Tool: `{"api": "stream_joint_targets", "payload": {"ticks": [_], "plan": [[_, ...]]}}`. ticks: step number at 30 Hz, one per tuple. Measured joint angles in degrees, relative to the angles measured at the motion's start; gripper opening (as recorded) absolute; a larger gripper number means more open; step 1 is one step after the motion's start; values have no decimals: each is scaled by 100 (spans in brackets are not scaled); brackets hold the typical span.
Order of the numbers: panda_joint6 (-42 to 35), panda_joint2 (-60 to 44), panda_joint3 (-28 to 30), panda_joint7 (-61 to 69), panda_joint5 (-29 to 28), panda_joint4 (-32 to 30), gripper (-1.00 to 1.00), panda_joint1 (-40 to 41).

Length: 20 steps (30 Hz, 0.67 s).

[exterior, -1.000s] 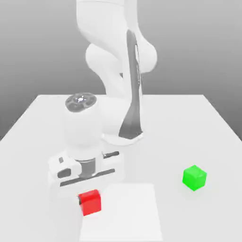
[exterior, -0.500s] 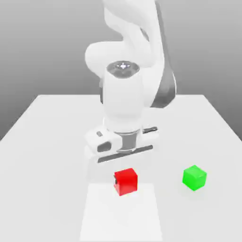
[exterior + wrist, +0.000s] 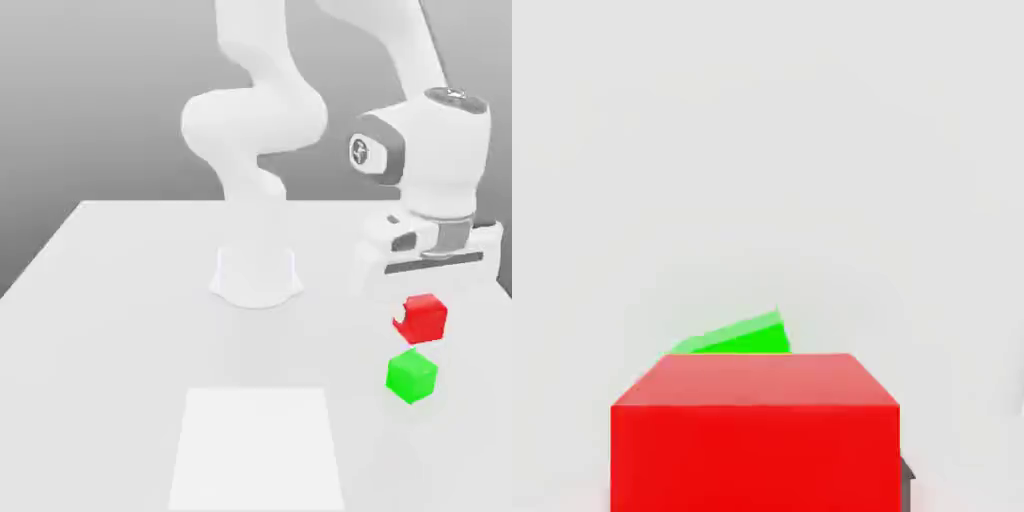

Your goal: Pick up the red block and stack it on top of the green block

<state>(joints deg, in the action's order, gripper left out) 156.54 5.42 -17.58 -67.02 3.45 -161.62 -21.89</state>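
The red block [image 3: 424,317] hangs in the air at the exterior view's right, held below the white hand, with my gripper [image 3: 420,318] shut on it. Just under it, with a small gap between them, the green block [image 3: 412,376] rests on the white table [image 3: 120,330]. In the hand view the red block [image 3: 755,430] sits close to the camera, and a sliver of the green block [image 3: 740,336] peeks out past its far edge.
The arm's white base [image 3: 256,275] stands at the middle back of the table. A paler square patch [image 3: 257,447] lies flat near the front edge. The table's right edge runs close to the green block.
The gripper has lifted the red block off the table's front left and carried it across to the exterior view's right, above the green block. The green block has not moved.
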Motion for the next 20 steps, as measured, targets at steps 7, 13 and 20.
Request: {"api": "stream_joint_targets", "payload": {"ticks": [7, 13, 20], "plan": [[922, -998, 205, -651, -876, 29, 100, -20], [918, -998, 214, -651, -876, 30, 100, -37], [-119, 123, 177, -11, 29, -12, 100, -219]]}}
